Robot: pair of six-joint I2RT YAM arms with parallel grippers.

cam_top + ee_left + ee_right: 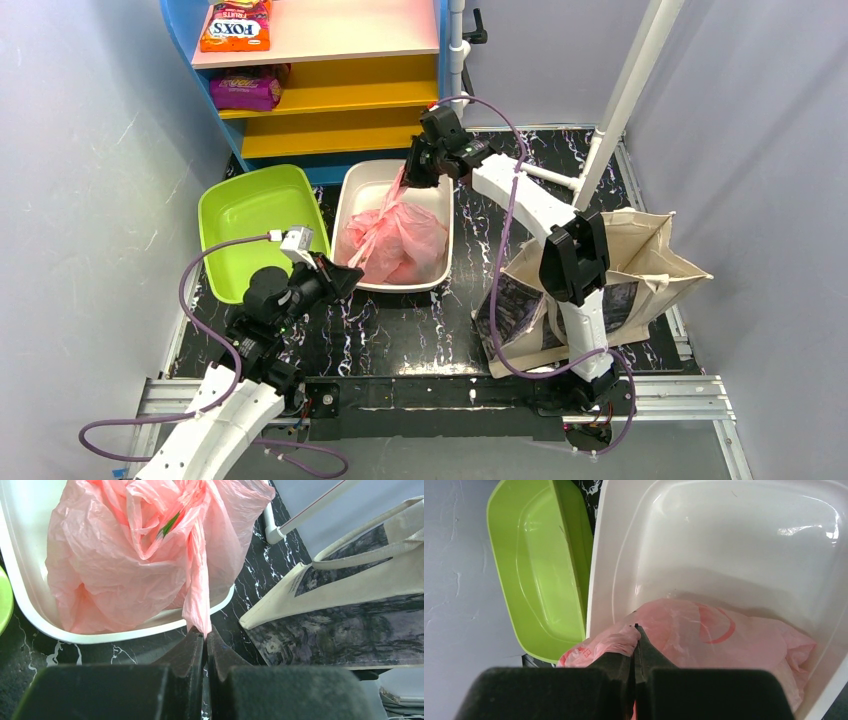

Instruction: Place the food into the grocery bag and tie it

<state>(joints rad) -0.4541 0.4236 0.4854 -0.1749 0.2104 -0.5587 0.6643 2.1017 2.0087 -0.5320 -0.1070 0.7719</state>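
Note:
The pink grocery bag (398, 240) lies bunched in the white tub (441, 262). My left gripper (343, 277) is at the tub's near left rim, shut on one twisted bag handle (197, 592) that stretches taut from the bag (117, 560) to the jaws (205, 632). My right gripper (415, 170) hangs over the tub's far end, shut on the other handle (390, 198). In the right wrist view the pink plastic (611, 641) is pinched between the tips (636, 630). Of the food, only a green sliver (169, 525) shows at the bag's mouth.
A lime green tub (250, 215) sits left of the white one. A beige canvas tote (615, 285) stands at the right, behind my right arm. A coloured shelf (330, 75) with snack packets (236, 25) stands at the back. A white pole (625, 95) rises at the back right.

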